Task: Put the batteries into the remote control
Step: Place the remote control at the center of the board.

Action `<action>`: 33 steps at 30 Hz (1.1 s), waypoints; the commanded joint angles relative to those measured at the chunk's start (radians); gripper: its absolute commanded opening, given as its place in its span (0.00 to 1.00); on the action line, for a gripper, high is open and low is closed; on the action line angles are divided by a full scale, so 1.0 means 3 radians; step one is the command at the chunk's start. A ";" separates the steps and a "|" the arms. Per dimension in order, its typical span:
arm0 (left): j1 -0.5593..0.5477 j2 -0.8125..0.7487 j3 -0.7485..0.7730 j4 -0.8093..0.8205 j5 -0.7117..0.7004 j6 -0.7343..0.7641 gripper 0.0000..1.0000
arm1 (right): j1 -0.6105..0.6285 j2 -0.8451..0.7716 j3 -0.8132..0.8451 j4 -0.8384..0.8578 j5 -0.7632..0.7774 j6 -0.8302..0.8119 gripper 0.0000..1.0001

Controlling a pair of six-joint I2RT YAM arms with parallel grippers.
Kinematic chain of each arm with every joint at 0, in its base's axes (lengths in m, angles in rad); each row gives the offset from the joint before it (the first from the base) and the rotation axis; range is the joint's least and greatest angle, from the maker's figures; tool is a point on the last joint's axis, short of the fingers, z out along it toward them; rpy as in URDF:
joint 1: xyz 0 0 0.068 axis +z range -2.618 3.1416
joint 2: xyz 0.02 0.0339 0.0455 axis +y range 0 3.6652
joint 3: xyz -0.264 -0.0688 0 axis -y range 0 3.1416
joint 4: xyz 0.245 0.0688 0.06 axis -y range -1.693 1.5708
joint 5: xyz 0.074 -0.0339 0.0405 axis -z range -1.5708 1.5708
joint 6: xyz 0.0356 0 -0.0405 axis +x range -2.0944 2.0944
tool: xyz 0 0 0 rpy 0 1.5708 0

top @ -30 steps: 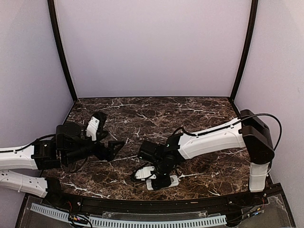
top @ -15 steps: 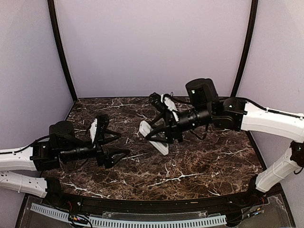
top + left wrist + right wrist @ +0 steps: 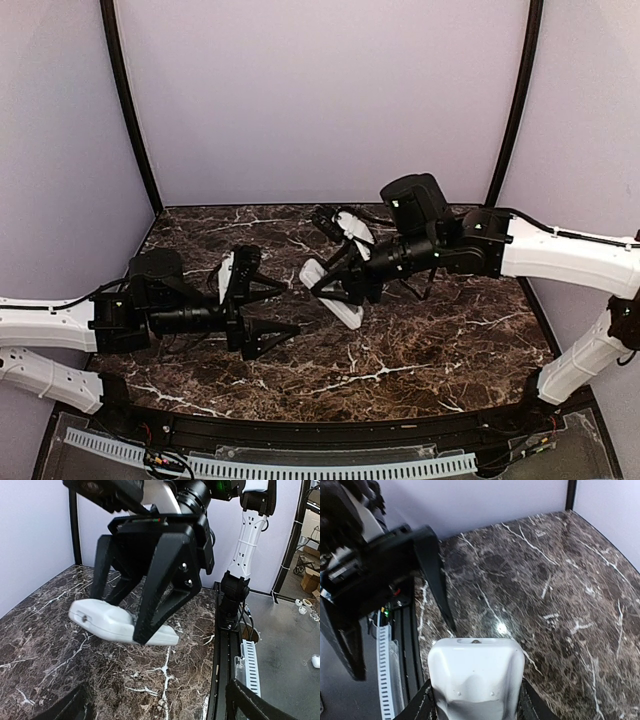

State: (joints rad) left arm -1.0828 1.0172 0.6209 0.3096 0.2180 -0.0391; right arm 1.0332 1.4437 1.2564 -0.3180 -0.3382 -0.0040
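The white remote control (image 3: 332, 296) hangs tilted above the middle of the marble table (image 3: 430, 340), with my right gripper (image 3: 338, 286) shut across its width. In the right wrist view the remote control (image 3: 476, 675) fills the gap between both fingers. My left gripper (image 3: 281, 312) stands open just left of the remote, pointing at it, with nothing in it. The left wrist view shows the remote control (image 3: 107, 624) side-on in the right gripper's black fingers (image 3: 159, 595), and only my own fingertips (image 3: 252, 700) at the lower corners. The batteries are out of view.
A black rail (image 3: 330, 432) and a white slotted cable tray (image 3: 300, 466) run along the near edge. Lilac walls and two black posts (image 3: 130, 110) close in the table at back and sides. The right arm's base (image 3: 235, 592) stands beside the rail.
My right arm has lifted the remote from the table's near edge up to mid-air over the middle. The left gripper has moved right toward it and stayed open.
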 commanded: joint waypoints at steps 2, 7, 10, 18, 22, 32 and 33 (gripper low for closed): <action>-0.0009 -0.0371 -0.0233 0.0056 -0.0537 -0.0138 0.91 | 0.0019 0.0176 -0.0053 -0.0728 0.0663 -0.0186 0.23; -0.0006 -0.0739 -0.0424 -0.0002 -0.1149 -0.0168 0.92 | 0.0161 0.0614 -0.0254 -0.0771 0.0850 -0.0129 0.23; -0.0010 -0.0826 -0.0436 -0.0122 -0.1252 -0.0132 0.92 | 0.0305 0.0949 -0.0204 -0.0811 0.0933 -0.0105 0.24; -0.0009 -0.0738 -0.0366 -0.0253 -0.1300 -0.0104 0.92 | 0.0496 0.1598 0.0020 -0.0972 0.0970 -0.0176 0.27; -0.0007 -0.0734 -0.0358 -0.0279 -0.1311 -0.0064 0.92 | 0.0522 0.1678 0.0026 -0.0972 0.0886 -0.0201 0.35; -0.0010 -0.0711 -0.0352 -0.0301 -0.1281 -0.0023 0.93 | 0.0544 0.1529 0.0249 -0.1123 0.0803 -0.0204 0.70; -0.0007 -0.0704 -0.0345 -0.0307 -0.1272 -0.0019 0.93 | 0.0544 0.1471 0.0270 -0.1116 0.0774 -0.0204 0.71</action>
State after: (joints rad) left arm -1.0828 0.7994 0.5076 0.2295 -0.1669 -0.0589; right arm 1.1851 1.9224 1.2854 -0.6334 -0.0757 -0.0631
